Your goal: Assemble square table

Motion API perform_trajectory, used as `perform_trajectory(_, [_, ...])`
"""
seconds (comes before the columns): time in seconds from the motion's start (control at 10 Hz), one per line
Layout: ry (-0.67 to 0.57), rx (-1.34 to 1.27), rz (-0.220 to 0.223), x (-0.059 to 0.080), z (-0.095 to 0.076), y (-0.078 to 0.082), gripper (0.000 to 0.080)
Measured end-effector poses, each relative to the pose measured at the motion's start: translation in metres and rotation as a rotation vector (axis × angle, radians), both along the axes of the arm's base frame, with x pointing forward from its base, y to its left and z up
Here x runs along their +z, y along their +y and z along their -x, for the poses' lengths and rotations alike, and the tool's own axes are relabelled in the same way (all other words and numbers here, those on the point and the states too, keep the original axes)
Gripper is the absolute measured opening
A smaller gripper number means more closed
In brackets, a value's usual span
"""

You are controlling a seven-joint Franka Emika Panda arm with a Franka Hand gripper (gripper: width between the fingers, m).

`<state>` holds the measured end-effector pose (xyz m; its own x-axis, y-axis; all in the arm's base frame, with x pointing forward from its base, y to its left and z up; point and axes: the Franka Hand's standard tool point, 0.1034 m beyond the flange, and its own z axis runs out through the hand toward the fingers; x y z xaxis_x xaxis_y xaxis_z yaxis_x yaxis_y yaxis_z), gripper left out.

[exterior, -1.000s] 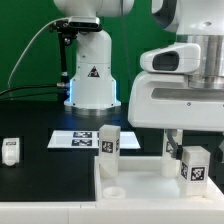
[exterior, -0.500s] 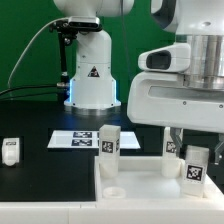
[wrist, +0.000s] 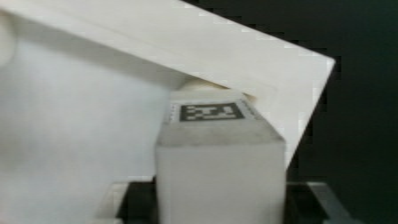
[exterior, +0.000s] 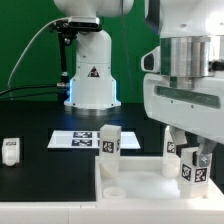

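Note:
The white square tabletop (exterior: 140, 182) lies in front, its raised rim and a round corner socket (exterior: 113, 191) showing. My gripper (exterior: 192, 160) stands over its corner at the exterior view's right, shut on an upright tagged white leg (exterior: 194, 170). In the wrist view that leg (wrist: 222, 150) fills the gap between my dark fingers (wrist: 143, 200), with my gripper (wrist: 222, 205) around it and the tabletop (wrist: 107, 80) behind. A second leg (exterior: 108, 143) stands upright at the slab's far edge. A third (exterior: 172, 146) stands just behind the held one.
The marker board (exterior: 72, 139) lies on the black table behind the slab. A loose white leg (exterior: 10, 151) lies far off at the exterior view's left. The white robot base (exterior: 92, 75) stands at the back, with a cable running off it.
My hand has turned above the leg at the exterior view's right, and the fingers have closed in from wide apart onto its sides. The other legs have not moved.

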<state>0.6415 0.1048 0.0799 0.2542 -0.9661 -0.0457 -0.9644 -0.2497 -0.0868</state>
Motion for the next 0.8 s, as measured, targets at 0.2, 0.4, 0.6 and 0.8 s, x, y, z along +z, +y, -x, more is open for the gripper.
perform_trajectory(0.2, [0.010, -0.128, -0.009, -0.0001, 0.0003, -0.0005, 0.0285])
perform_trajectory(0.4, [0.036, -0.398, -0.054, -0.0006, 0.0012, -0.0042, 0.0285])
perform_trajectory(0.6, [0.032, -0.665, -0.122, -0.0007, 0.0046, -0.0028, 0.0286])
perform_trajectory(0.8, [0.034, -0.693, -0.122, -0.0006, 0.0048, -0.0028, 0.0286])
